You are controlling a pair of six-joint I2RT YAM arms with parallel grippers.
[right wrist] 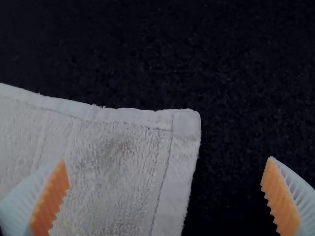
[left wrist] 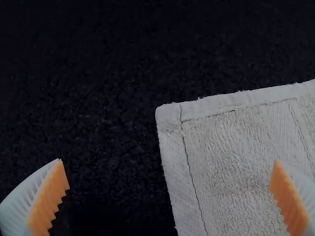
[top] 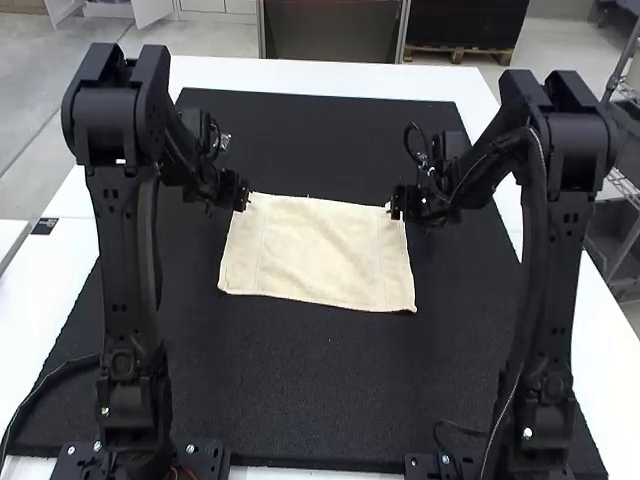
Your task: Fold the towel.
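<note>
1. The towel (top: 315,250) lies spread, unfolded and nearly flat, on the mat (top: 300,390). Both hems at its far corners lie plain to see, which should make them easy to pinch.
2. The left gripper (left wrist: 168,160) is at the towel's far left corner, jaws spread wide: one side over the towel, the other over the mat outside it. That straddle likely lets them close across the side hem.
3. The right gripper (right wrist: 166,160) mirrors it at the far right corner, jaws also wide apart and pinching nothing. Having one at each end suggests a paired lift, bringing the far edge over the near one.
4. How high the fingertips sit above the towel is hard to judge from above; they may be just over it. Closing too high could miss the thin cloth; too low could press into the mat.
5. The left arm (top: 125,270) and right arm (top: 550,250) stand on either side of the towel, so neither seems to block a fold between them.
6. The white surface (top: 300,75) borders the mat beyond the towel. A small dark piece (top: 45,226) lies well left of the towel, out of the way.
</note>
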